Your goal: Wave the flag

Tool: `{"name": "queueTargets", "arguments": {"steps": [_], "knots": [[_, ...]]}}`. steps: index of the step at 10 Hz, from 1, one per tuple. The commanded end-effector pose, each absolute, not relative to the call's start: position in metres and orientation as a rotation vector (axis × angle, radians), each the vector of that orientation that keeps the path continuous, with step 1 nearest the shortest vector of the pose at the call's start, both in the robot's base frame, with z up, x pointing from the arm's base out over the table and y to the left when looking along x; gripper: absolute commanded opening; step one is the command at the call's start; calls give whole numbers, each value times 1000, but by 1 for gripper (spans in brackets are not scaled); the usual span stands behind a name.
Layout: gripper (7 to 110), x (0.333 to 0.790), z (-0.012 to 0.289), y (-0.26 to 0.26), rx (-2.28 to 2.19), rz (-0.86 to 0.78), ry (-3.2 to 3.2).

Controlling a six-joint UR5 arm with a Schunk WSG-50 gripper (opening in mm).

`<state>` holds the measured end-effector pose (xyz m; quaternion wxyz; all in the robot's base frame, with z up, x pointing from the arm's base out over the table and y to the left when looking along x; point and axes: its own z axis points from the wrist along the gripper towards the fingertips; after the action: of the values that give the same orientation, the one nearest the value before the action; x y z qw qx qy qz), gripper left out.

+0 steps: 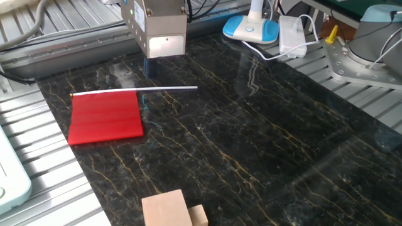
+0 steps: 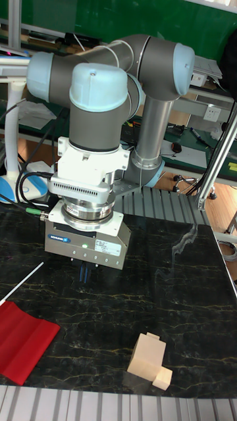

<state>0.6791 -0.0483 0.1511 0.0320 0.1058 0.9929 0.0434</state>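
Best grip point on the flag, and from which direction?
Take the flag by the bare end of its white stick, the part that sticks out past the red sheet. The flag lies flat on the table, so come straight down with the hand, fingers straddling the thin stick. The sheet itself is too flat and limp to pinch.

Dark marble-patterned table (image 1: 251, 144) with thin golden veins, filling most of the frame. At left on it, flat: red flag (image 1: 105, 117), its white stick (image 1: 166, 89) along the upper edge and jutting out to the right. At the bottom edge: two pale wooden blocks (image 1: 173, 210), touching. At the top, on the far edge: blue-and-white lamp base (image 1: 250, 28), beside a white adapter (image 1: 291, 33) with its cable.
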Motion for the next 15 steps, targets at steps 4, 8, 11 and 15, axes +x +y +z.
{"name": "queueTargets", "arguments": {"steps": [4, 8, 11, 15], "knots": [[7, 739, 112, -65, 312, 180, 3052], [7, 724, 57, -138, 341, -10, 3149], [7, 682, 42, -179, 362, -70, 3163], [7, 631, 26, -201, 420, -106, 3218]]}}
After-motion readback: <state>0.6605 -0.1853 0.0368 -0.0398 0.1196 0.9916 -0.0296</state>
